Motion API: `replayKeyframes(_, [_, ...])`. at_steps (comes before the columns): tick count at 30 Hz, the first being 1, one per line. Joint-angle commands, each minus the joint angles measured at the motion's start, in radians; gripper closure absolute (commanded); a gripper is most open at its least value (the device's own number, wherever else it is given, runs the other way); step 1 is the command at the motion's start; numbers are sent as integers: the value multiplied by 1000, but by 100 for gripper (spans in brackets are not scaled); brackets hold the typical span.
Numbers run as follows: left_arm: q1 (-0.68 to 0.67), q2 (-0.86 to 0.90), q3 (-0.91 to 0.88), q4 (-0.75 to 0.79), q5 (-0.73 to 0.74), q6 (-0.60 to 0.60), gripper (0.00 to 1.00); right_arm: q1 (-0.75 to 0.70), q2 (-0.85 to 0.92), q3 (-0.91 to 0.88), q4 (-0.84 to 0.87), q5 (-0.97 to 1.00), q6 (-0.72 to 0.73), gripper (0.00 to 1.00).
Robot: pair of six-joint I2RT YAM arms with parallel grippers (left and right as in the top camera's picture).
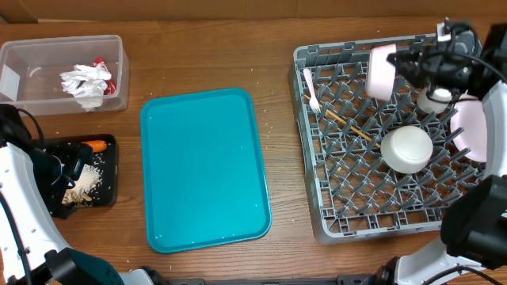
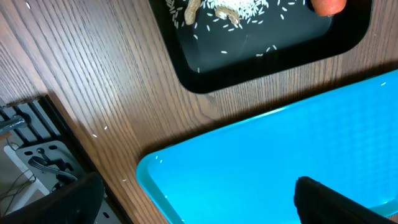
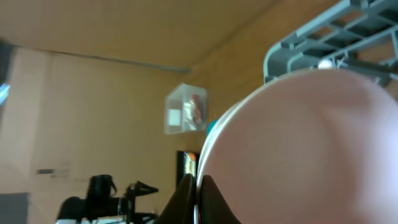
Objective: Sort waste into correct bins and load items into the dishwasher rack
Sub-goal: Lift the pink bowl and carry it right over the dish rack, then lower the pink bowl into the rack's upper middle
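Right pincer (image 3: pixel 199 204) nipping pink bowl (image 1: pixel 382 73), standing on edge

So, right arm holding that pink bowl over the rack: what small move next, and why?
Probably ease the pink bowl down until it seats among the pegs, before opening. The right gripper is shut on its rim, the bowl stands on edge above the far row of the dishwasher rack, and whether it rests yet is unclear.

Rack (image 1: pixel 372 224): matt grey plastic vs. glossy teal tray (image 1: pixel 204 170).
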Motion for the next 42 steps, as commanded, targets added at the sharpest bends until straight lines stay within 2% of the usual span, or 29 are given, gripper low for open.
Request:
replayKeyframes(1, [0,2,-2,1,-3,15,0,-16,-23,-108,106,-216,-33,96])
replayKeyframes(5, [0,2,-2,0,-3,15,0,-16,-23,-184,209,-251,-29,96])
replayKeyframes(13, [0,2,-2,0,-3,15,0,-10,-23,-245,217,-112,-29,96])
replayKeyframes(22, [0,2,-2,0,-3,15,0,39,-21,-284,345,-108,-28,96])
replayKeyframes(29, [0,2,-2,0,-3,15,0,112,-21,-284,389,95,89,96])
replayKeyframes(40, [0,2,-2,0,-3,15,0,84,-21,-284,421,110,138,96])
replayKeyframes(42, [0,2,-2,0,-3,15,0,82,-21,-284,421,114,141,93])
